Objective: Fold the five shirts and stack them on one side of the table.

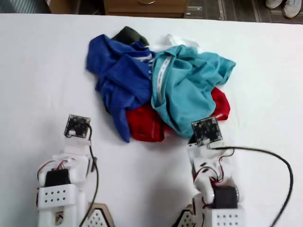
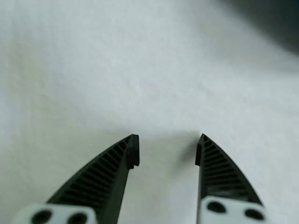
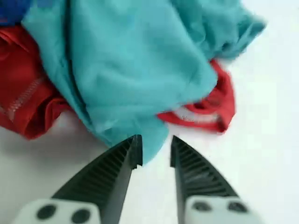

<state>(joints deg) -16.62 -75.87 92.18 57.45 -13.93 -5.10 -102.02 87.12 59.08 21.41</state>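
Shirts (image 1: 142, 94) in one crumpled heap at upper centre of the high view, none folded yet, no stack begun on either side of the white cloth-covered table (image 1: 38, 71). Topmost and furthest right, a rumpled teal knit shirt (image 1: 189, 90). Left of it and overlapping, a royal-blue shirt (image 1: 118, 71). Under both, poking out along the heap's lower edge, a bright red shirt (image 1: 144, 125). At the top rim, a scrap of dark green cloth (image 1: 130, 35) and a sliver of white cloth (image 1: 182, 42), probably the remaining two.

Right fingers (image 3: 112, 172) parted a little, gripping nothing, tips low and right at the teal shirt's drooping lower edge. Seemingly placed there to pinch that top layer and peel it off first.

Left fingers (image 2: 112, 172) spread wider, also empty, over bare table at lower left, well apart from the heap. Likely parked there to stay out of the other arm's way.
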